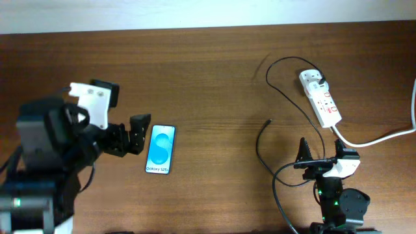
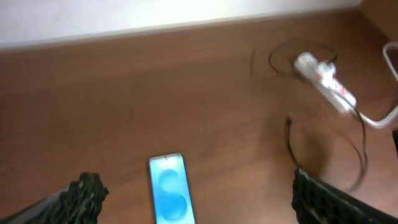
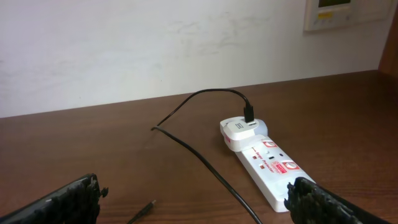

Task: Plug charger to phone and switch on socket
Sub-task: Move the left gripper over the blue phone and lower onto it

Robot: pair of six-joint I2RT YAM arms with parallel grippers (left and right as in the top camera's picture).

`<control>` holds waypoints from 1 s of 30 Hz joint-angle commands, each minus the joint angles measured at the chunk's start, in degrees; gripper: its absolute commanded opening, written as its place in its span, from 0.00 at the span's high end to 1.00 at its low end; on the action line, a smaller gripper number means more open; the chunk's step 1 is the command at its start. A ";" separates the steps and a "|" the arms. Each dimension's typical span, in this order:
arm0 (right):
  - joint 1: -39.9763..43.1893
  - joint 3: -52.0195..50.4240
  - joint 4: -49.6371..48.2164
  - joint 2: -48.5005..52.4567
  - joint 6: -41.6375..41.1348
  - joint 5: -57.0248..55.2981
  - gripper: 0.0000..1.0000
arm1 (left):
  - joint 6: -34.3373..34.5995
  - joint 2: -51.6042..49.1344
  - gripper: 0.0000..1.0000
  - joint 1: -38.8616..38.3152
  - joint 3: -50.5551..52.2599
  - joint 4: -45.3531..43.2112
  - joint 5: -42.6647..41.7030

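Observation:
The phone lies flat on the brown table, blue screen up; it also shows in the left wrist view. My left gripper is open, just left of the phone, and holds nothing. The white socket strip lies at the far right with the charger's black plug in a white adapter at its far end. The charger cable loops left and its loose connector tip lies on the table. My right gripper is open and empty, in front of the strip.
The strip's thick white cord runs off to the right edge. A white wall stands behind the table's far edge. A wall panel hangs at the upper right in the right wrist view.

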State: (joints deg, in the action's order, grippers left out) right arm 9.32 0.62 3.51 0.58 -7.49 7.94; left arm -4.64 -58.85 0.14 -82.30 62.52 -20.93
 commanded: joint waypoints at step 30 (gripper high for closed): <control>-0.33 -0.31 0.39 -0.37 0.20 -0.26 0.02 | 8.33 -18.75 0.01 -9.38 25.55 -9.97 17.55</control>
State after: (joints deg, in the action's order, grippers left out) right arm 9.32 0.62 3.51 0.58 -7.51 7.94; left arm 2.66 -77.36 -9.06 -58.63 53.47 -6.44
